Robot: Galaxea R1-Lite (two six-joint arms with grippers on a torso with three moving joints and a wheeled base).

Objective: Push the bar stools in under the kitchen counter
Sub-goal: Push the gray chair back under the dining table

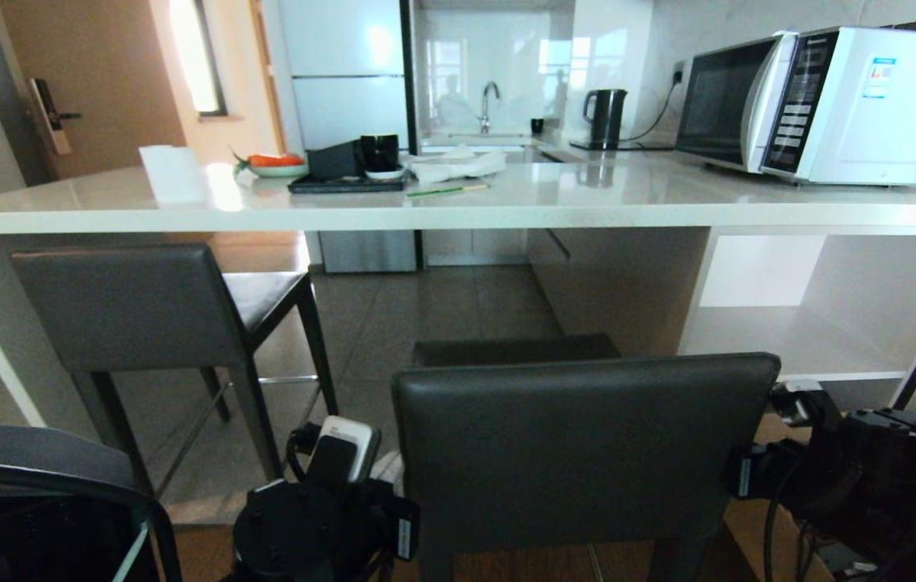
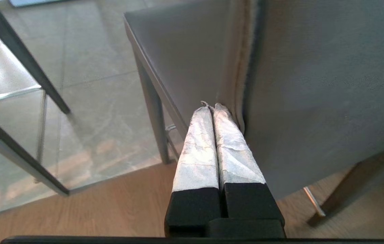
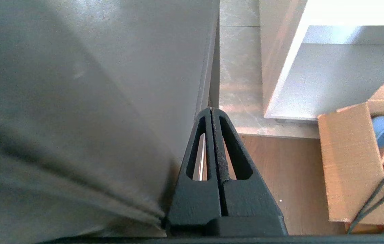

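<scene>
A: Grippers?
B: Left gripper (image 2: 212, 107) fully closed, empty, tips just beside the near stool's (image 1: 587, 453) backrest edge. Right gripper (image 3: 211, 110) closed too, nothing held, flanking the other edge.
A: Stools?
B: Near one sits between both grippers, short of the counter (image 1: 458, 214). Far stool (image 1: 134, 311) beyond the left gripper, seat already partly under.
A: Handling?
B: Stiff frame, probably light; padded back gives a little. Push low on the backrest edges, both sides; contact unclear.

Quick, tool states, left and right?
Left tool: closed, empty, beside the near stool's backrest.
Right tool: closed, empty, at the backrest's other side.
</scene>
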